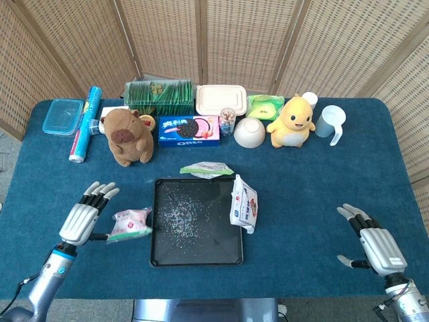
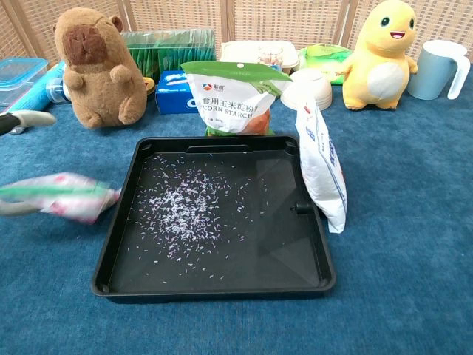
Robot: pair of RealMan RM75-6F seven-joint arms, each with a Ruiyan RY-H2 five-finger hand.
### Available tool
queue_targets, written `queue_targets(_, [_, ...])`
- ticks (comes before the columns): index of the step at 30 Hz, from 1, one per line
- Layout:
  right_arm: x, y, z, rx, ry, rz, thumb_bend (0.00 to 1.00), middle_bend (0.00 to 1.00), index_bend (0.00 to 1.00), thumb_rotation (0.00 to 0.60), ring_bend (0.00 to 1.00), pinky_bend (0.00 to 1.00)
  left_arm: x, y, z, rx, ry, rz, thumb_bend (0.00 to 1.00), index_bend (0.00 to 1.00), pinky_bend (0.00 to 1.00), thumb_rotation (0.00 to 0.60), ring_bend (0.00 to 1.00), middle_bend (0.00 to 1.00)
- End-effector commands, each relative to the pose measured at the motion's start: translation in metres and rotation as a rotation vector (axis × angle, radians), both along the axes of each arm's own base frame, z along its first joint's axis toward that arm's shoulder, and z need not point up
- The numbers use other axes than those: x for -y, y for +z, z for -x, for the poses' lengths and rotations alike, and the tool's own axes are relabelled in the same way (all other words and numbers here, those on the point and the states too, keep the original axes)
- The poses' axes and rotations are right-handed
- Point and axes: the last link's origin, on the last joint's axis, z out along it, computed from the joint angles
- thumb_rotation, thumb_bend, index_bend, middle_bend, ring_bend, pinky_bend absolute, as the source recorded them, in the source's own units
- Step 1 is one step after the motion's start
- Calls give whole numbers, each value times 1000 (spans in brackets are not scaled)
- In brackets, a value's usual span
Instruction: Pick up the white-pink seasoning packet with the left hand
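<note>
Your left hand (image 1: 82, 218) is drawing back with fingers spread, and whether its thumb is pinching the crinkled white-pink seasoning packet (image 1: 131, 223) you cannot tell. The packet is sitting just left of the black rectangular plastic tray (image 1: 163, 258), low and blurred, so no secure lift is showing. Your right hand (image 1: 375, 243) is hovering open, well right of the tray.

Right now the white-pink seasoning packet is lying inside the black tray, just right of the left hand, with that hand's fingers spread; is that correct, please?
Not quite. The white-pink seasoning packet lies outside the black tray, against its left rim, as the head view shows. It is indeed just right of the left hand, whose fingers are spread.
</note>
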Motion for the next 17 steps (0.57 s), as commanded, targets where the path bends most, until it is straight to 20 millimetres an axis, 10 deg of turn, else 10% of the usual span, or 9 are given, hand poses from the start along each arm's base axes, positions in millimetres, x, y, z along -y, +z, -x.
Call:
queue_targets(1, [0, 2, 0, 3, -2, 6, 12, 63, 62, 600, 83, 141, 23, 56, 17, -103, 64, -67, 0, 0, 20, 453, 0, 0])
queue_targets(17, [1, 2, 0, -2, -5, 11, 12, 63, 62, 600, 83, 141, 49, 131, 39, -4, 124, -201, 0, 0, 19, 539, 0, 0])
